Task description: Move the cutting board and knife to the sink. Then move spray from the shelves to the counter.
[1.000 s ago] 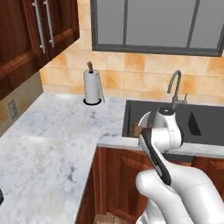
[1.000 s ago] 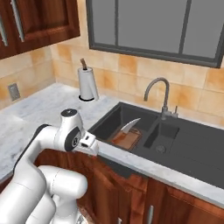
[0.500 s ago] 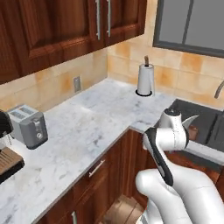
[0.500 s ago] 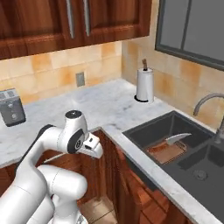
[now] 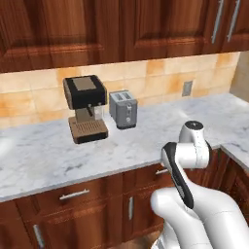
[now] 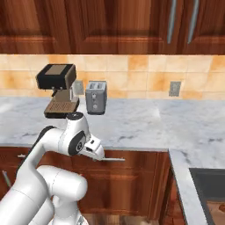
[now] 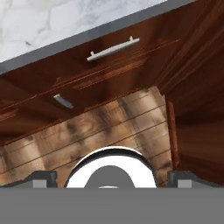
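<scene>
Running left–right — counter (image 5: pixel 146 141), jaws apart.

Marble counter (image 5: pixel 146 141) with coffee machine (image 5: pixel 85 108) beside toaster (image 5: pixel 122 109)

My arm (image 5: pixel 194 204) was glossy white all over, built of fat rounded shells that swelled toward the base. A dark grey band ran along the side of the upper link (image 5: pixel 176 170), curving with it like an inlaid strip. The joint cap (image 5: pixel 193 125) on top was a flat dark disc ringed in white. In the right base view a round dark joint face (image 6: pixel 78 143) sat in the elbow, and a small white wedge-shaped flange (image 6: pixel 94 150) with tiny dark marks jutted beside it.
</scene>
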Robot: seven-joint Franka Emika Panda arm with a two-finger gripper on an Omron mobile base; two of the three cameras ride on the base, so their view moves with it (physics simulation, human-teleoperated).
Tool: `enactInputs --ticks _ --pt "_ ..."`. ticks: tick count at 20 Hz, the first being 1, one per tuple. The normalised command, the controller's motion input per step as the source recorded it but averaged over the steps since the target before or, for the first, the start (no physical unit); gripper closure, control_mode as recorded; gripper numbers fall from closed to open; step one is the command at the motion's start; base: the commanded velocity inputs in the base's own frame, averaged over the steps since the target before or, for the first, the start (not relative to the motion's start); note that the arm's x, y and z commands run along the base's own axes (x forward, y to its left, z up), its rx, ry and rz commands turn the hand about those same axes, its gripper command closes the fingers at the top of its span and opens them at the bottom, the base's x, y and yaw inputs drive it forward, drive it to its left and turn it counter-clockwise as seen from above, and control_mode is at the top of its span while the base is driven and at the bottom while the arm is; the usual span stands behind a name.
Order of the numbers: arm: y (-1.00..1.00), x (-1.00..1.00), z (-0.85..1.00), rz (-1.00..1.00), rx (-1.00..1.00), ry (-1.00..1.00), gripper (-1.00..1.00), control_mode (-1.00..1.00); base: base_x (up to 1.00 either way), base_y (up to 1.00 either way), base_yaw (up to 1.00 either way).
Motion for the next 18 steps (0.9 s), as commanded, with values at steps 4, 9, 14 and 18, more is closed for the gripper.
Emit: enactInputs --ticks 4,9,14,18 --pt "0.00 0.00 0.00 0.00 0.00 0.00 -1.00 1.00 -0.17 -0.03 1.00" --pt "0.00 0.00 0.00 0.00 0.00 0.00 -1.00 1.00 -0.08 0.00 1.00" --pt "0.00 0.00 0.00 0.00 0.00 0.00 -1.00 1.00 0.00 0.00 1.00" --pt "0.00 0.00 0.00 0.00 0.00 0.00 -1.00 1.00 0.00 0.00 1.00"
